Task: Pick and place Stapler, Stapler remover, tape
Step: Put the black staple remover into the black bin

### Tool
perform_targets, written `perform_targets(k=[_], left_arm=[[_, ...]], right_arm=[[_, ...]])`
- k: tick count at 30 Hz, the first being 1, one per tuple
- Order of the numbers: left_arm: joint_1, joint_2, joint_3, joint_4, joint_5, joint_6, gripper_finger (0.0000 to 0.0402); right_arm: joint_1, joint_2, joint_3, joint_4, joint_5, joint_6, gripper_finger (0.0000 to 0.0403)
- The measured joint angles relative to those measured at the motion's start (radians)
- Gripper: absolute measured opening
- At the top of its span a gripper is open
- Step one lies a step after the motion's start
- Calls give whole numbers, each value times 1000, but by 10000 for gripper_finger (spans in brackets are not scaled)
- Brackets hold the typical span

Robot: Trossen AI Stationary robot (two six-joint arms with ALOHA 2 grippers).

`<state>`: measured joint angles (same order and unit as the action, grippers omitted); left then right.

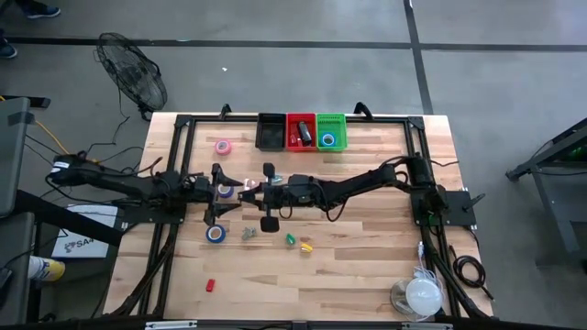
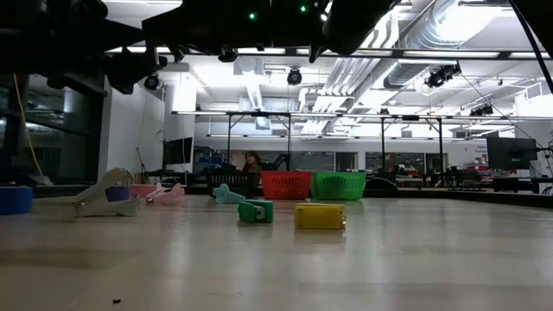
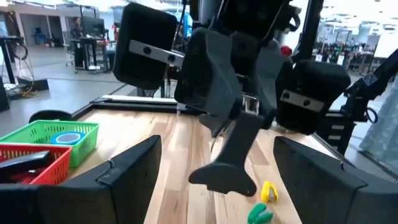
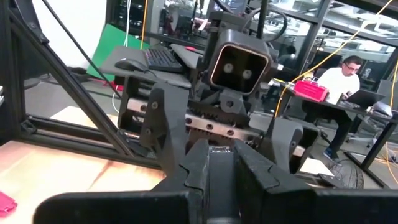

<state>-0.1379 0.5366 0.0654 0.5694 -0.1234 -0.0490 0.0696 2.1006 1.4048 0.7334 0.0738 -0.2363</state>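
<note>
Both grippers meet above the table's middle, facing each other. My right gripper (image 1: 261, 194) (image 4: 214, 158) is shut on a dark stapler (image 3: 227, 168), which is held in the air and hinged open, its lower arm hanging down. My left gripper (image 1: 225, 192) (image 3: 217, 146) is open, with one finger on either side of the hanging arm and apart from it. A purple tape roll (image 1: 225, 190) lies under the left gripper. A blue roll (image 1: 215, 234) and a pink roll (image 1: 223, 146) lie flat on the table. A white stapler remover (image 2: 104, 203) rests on the table. My right gripper pinches the stapler's upper part (image 3: 245, 109) between its two fingers, coming level from the table's right. The stapler is lifted clear of the table and its lower arm (image 3: 224, 177) hangs slanting below the fingers. The fingers hide the exact place of contact.
Three bins stand at the far edge: black (image 1: 271, 131), red (image 1: 300, 142) with a dark stapler in it, and green (image 1: 331, 122) with a blue tape roll. Small green (image 1: 291, 240), yellow (image 1: 305, 246) and red (image 1: 209, 285) items lie nearer. A white round object (image 1: 422, 295) sits at the near right corner.
</note>
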Motion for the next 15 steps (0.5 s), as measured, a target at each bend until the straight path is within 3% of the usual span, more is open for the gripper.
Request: perform_targets(k=[10,15], left_arm=[[0,125,0,140,-2,0,301],[0,145,0,162,-2,0,262]], right_arm=[[0,0,0,-3,2,0,36],[0,0,0,-4,3,0,36]])
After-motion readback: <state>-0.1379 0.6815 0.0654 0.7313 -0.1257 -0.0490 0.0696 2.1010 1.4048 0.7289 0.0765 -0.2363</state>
